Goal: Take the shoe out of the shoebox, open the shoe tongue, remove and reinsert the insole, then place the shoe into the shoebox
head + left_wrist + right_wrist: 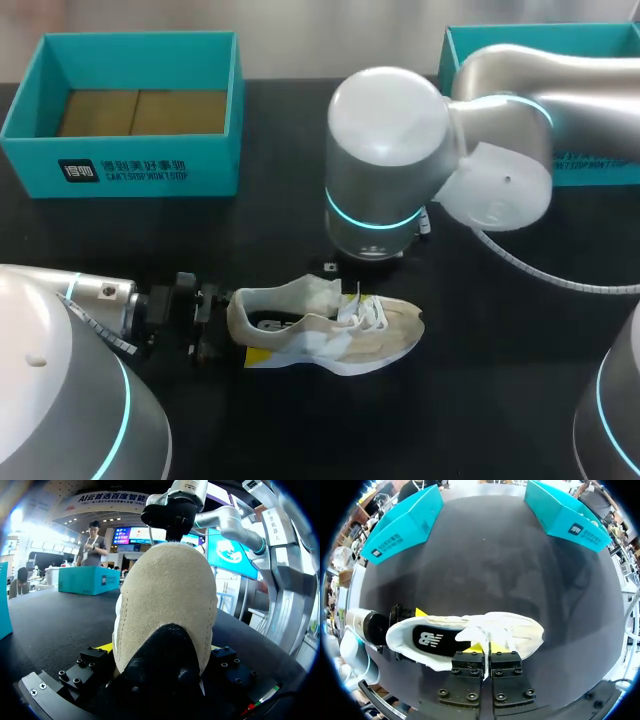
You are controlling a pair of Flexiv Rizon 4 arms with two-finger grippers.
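Squarely between the fingers of the left gripper (160,652) sits the heel of the shoe (340,335), a cream and white trainer standing sole-down on the black table (500,390). Both fingers press the heel from opposite sides, so this gripper is clamped on the shoe. In its own wrist view the suede heel fills the space ahead of it, with a black pull tab at the base and a sliver of yellow tip on either side. The toe points away from the left gripper.

Directly under the right gripper (487,652) is the shoe's middle. Its two fingers stand almost together and pinch the white tongue (470,636) by its edge, with a thin white strip showing between the finger blocks. Beside that gripper, toward the heel, the shoe's mouth is open and the dark insole (437,640) lies inside. On the gripper's other side are the white laces (367,312) and the toe.

The left arm (70,330) comes in low, its wrist level with the shoe. The right arm (385,170) reaches past the middle with its wrist above the shoe, its yellow fingertips showing in the head view.

Beyond the shoe from the right gripper, at the table's far edge, stand two teal boxes. One is an open shoebox (120,165) with a brown cardboard floor, off toward the left gripper's side. The other is a second box (600,170) toward the toe's side, half hidden by the right arm. Both are well apart from the shoe.
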